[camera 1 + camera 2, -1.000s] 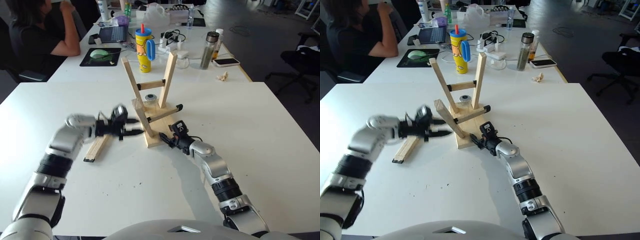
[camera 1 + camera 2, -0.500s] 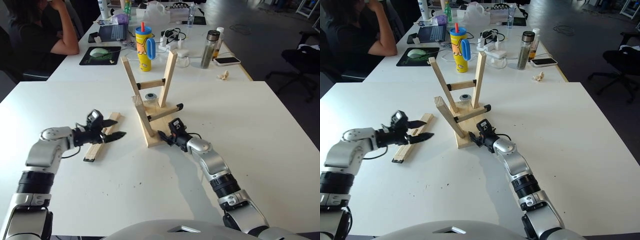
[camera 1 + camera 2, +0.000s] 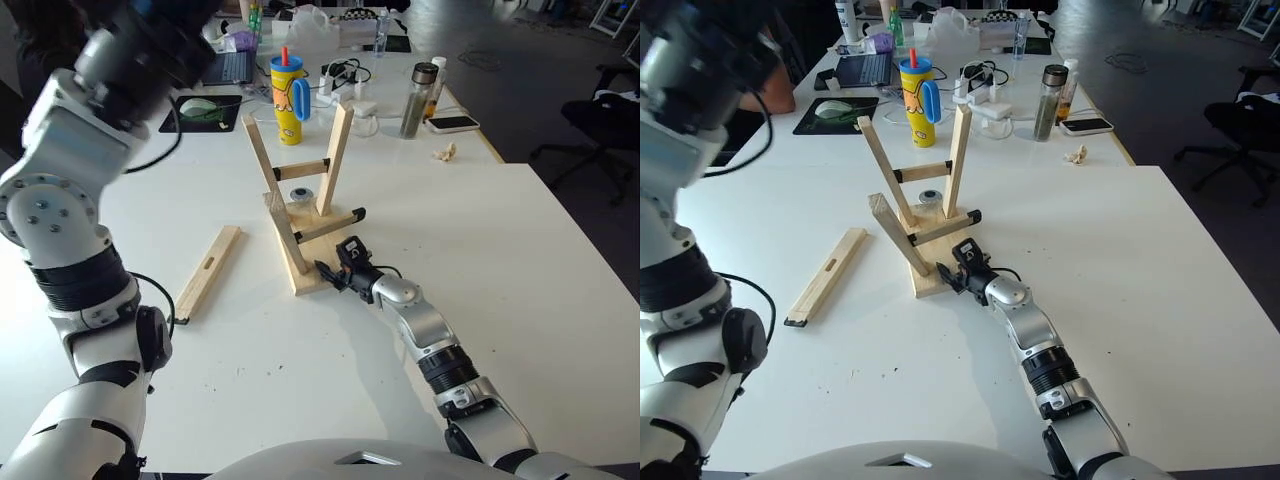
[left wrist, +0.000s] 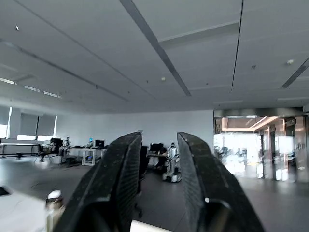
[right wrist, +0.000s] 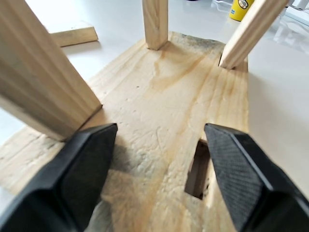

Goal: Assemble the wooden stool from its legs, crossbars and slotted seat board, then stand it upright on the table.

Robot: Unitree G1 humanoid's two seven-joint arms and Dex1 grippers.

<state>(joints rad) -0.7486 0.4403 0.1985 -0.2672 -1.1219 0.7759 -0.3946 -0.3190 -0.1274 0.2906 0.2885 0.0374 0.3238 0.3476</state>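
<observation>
The stool stands upside down on the table, its slotted seat board (image 3: 303,277) flat and three legs (image 3: 337,155) pointing up, the back two joined by a crossbar, the front one holding a crossbar with a free end. In the right wrist view an empty slot (image 5: 195,169) shows in the seat board (image 5: 164,111). My right gripper (image 3: 338,272) rests at the board's near corner, open, its fingers (image 5: 91,164) spread wide over the wood. A loose slotted wooden leg (image 3: 208,272) lies flat to the stool's left. My left arm is raised high on the left; its gripper (image 4: 161,193) points at the ceiling, nearly shut and empty.
A yellow cup (image 3: 288,100), a metal bottle (image 3: 420,98), a phone (image 3: 453,124) and a mouse pad (image 3: 200,112) stand on the table behind. A small round object (image 3: 300,194) lies just behind the stool. Bare tabletop (image 3: 500,240) stretches to the right.
My left arm swung up from beside the loose leg on the table to high above it. The right gripper stays at the seat board; the stool has not moved.
</observation>
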